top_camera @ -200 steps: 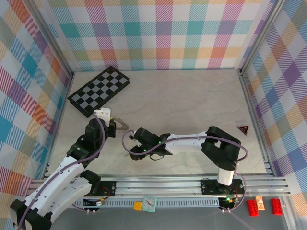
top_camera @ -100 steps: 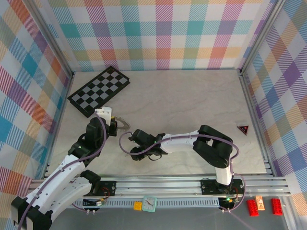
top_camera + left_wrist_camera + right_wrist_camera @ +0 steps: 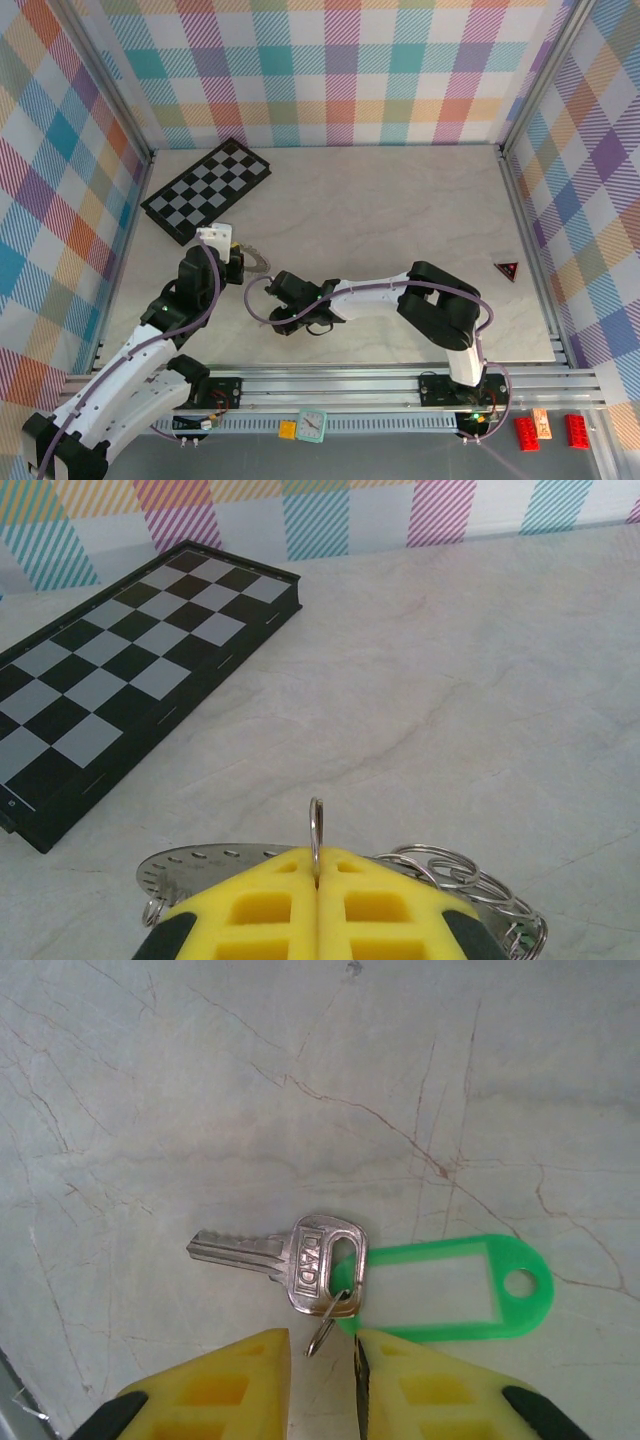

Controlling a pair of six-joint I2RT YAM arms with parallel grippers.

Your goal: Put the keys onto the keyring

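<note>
Left gripper (image 3: pixel 316 865): yellow fingers pressed flat together, pinching one thin wire loop of the keyring (image 3: pixel 440 870). The loop stands upright out of the seam between the fingers. The rest of the keyring sits low just in front of the fingers: a flat metal plate with a row of small holes on one side and a bunch of overlapping wire loops on the other. This gripper and the keyring are just off the near corner of the chessboard (image 3: pixel 205 188), close to it but not touching.

Right gripper (image 3: pixel 322 1345): fingers slightly spread, with a narrow gap between them. A small split ring (image 3: pixel 328 1325) stands tilted in that gap. I cannot tell whether either finger touches it. The gripper points down at the table (image 3: pixel 400 210), a little farther from the chessboard than the left gripper is, toward the near edge.

Key (image 3: pixel 262 1251): silver, lying flat on the table just ahead of the right fingertips, with its toothed blade pointing away from the green tag (image 3: pixel 440 1290). The split ring passes through the hole in the key's head. The tag is a flat, oblong, bright green frame around a pale insert, with a small hole at its far end. It lies flat beside the key's head, and its near end meets the split ring. Key and tag are apart from the keyring.

Chessboard: closed, lying flat near the back left of the table.
</note>
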